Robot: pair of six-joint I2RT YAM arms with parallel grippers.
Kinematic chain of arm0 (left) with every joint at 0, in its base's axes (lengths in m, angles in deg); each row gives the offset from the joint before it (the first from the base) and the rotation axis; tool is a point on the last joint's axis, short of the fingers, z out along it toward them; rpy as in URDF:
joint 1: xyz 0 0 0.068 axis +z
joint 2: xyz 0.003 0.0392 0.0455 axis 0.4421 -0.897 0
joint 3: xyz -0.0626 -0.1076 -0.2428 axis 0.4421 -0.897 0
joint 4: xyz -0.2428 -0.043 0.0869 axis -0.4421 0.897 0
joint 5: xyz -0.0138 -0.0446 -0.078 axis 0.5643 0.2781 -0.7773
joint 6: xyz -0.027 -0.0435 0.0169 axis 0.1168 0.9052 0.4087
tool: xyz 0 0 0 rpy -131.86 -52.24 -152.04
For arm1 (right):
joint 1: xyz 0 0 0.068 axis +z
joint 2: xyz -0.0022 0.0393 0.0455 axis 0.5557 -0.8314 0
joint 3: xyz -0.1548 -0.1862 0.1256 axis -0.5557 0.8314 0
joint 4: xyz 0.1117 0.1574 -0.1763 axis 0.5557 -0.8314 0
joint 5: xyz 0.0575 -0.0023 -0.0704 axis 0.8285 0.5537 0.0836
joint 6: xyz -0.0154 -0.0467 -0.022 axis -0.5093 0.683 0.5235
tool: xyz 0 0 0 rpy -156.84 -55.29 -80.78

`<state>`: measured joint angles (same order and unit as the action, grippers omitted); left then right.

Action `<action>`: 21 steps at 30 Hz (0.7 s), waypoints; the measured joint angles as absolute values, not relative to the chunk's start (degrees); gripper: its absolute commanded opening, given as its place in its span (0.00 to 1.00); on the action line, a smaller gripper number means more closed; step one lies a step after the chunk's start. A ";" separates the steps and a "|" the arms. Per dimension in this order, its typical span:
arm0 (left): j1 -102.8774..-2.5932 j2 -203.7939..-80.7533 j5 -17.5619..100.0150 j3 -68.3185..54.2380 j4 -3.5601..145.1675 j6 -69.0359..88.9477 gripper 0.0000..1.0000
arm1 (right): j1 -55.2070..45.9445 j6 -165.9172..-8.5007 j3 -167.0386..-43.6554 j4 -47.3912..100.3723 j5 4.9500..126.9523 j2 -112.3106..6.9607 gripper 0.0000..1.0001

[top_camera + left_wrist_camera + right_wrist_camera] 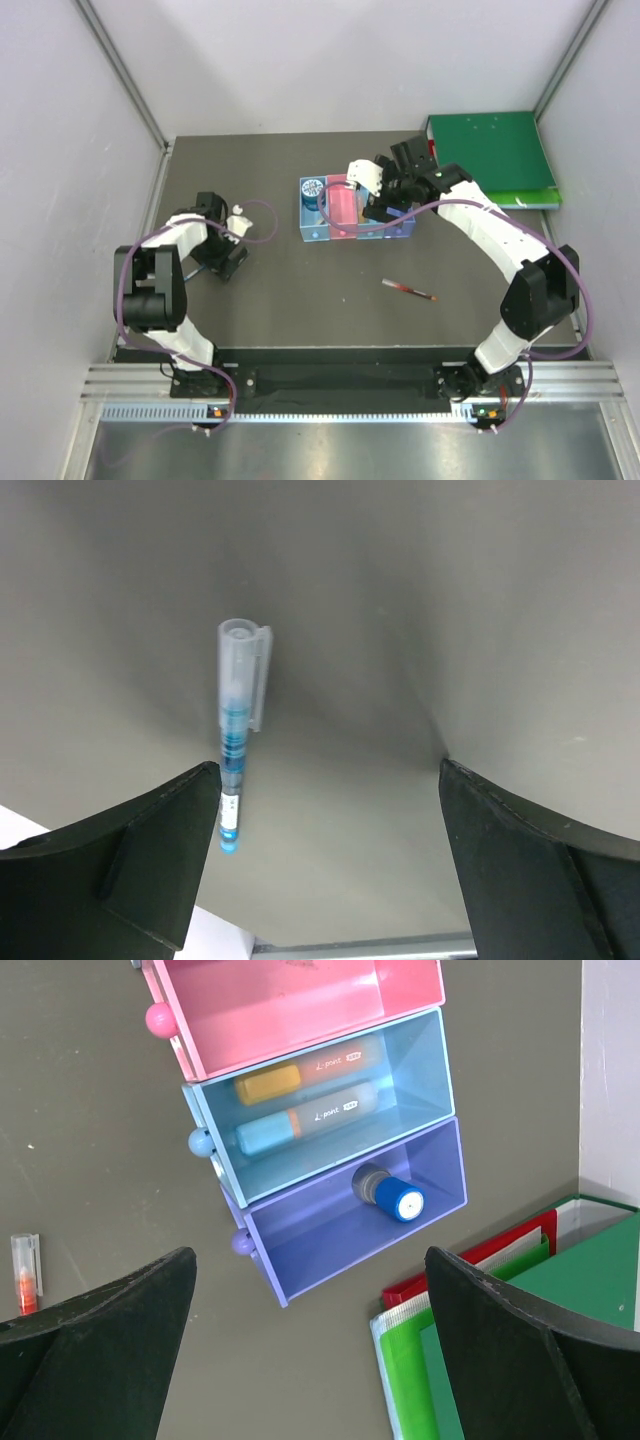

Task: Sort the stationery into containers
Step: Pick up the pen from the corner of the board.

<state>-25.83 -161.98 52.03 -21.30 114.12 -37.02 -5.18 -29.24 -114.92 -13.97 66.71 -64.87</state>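
The left fingers (160, 840) stand wide open and empty over the grey counter (420, 630). The blue pen (236, 730) lies flat close to one tip. The right fingers (100, 1340), also wide and empty, hang above the trays. Two markers (300, 1120) lie in the light blue tray (425, 1070) and a blue-capped bottle (392, 1196) in the purple tray (445, 1175). The red pen (410, 290) lies loose on the counter.
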 measured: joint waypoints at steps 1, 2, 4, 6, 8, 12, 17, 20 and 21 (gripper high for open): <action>-25.39 -162.02 52.10 -21.63 113.59 -37.39 0.94 | -5.18 -29.24 -114.94 -13.97 66.71 -64.87 0.96; -25.04 -162.11 52.08 -21.78 113.11 -37.65 0.94 | -5.18 -29.24 -114.97 -13.97 66.71 -64.87 0.96; -24.54 -162.13 52.08 -21.80 112.33 -38.11 0.93 | -5.18 -29.24 -115.01 -13.97 66.71 -64.87 0.96; -24.21 -162.13 52.08 -21.80 111.45 -38.81 0.93 | -5.18 -29.24 -115.03 -13.97 66.71 -64.87 0.96; -24.15 -162.20 52.08 -21.80 110.64 -39.40 0.92 | -5.18 -29.26 -115.12 -14.04 66.71 -64.89 0.96; -24.13 -163.14 51.75 -20.88 110.23 -40.69 0.89 | -5.18 -29.26 -115.75 -14.02 66.71 -65.07 0.96; -24.02 -164.86 50.57 -18.98 109.99 -42.44 0.83 | -5.18 -29.26 -117.39 -13.97 66.60 -65.68 0.96; -23.97 -165.52 49.56 -18.37 109.73 -43.67 0.72 | -5.18 -29.30 -117.96 -13.60 66.34 -66.31 0.96; -23.97 -165.72 49.30 -18.17 109.75 -43.86 0.68 | -5.18 -29.30 -117.96 -13.60 66.30 -66.51 0.96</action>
